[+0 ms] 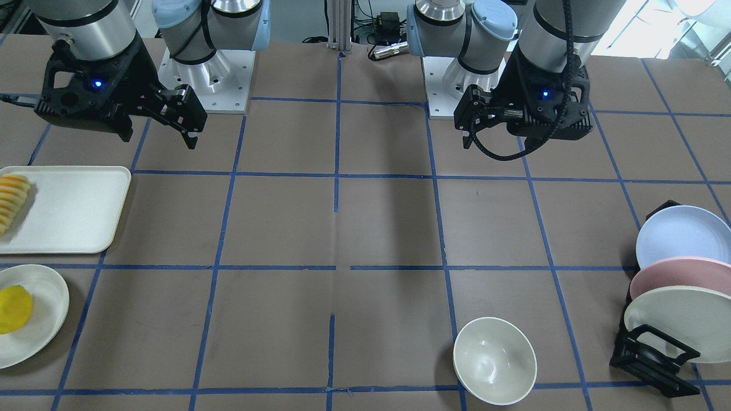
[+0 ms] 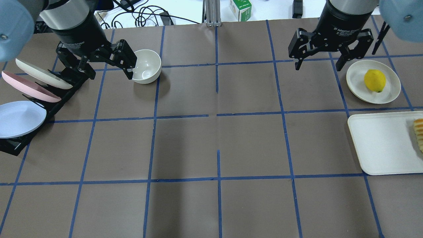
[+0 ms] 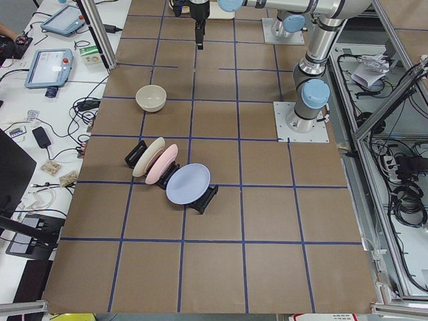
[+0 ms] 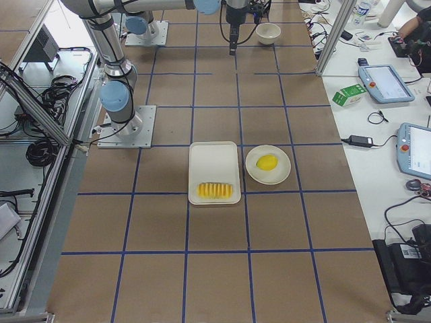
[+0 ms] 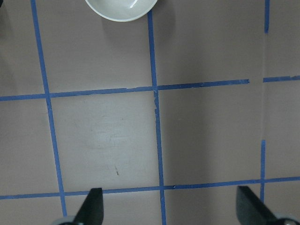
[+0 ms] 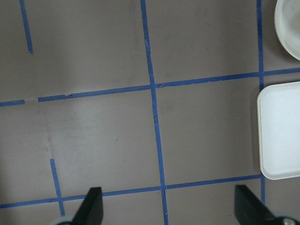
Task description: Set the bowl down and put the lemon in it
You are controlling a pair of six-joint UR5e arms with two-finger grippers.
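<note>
In the front-facing view the bowl (image 1: pixel 494 361) stands upright on the table (image 1: pixel 342 228) at the operators' edge, on the robot's left side and near the dish rack (image 1: pixel 651 354). The lemon (image 1: pixel 14 309) lies on a flat plate (image 1: pixel 50 297) at the far opposite end, so each arm seems to have its own thing on its own side.

From overhead, the left gripper (image 2: pixel 109 74) hangs near the bowl with fingers spread and nothing between them. The right gripper (image 2: pixel 318 66) is likewise spread and empty, close to the lemon's plate. Neither grasp looks begun; the bowl probably has to go toward the middle first, where the right arm can reach it.

The exterior left view shows the bowl apart from the rack, free all round, which leaves room for a finger over its rim.

In the exterior right view the lemon rests mid-plate, just beside a tray (image 4: pixel 214 161) carrying sliced food (image 4: pixel 215 190).

The left wrist camera catches only the bowl's rim at the top edge, with bare table between the parted fingertips.

The right wrist camera shows plate edge and tray corner, no lemon, fingers wide
</note>
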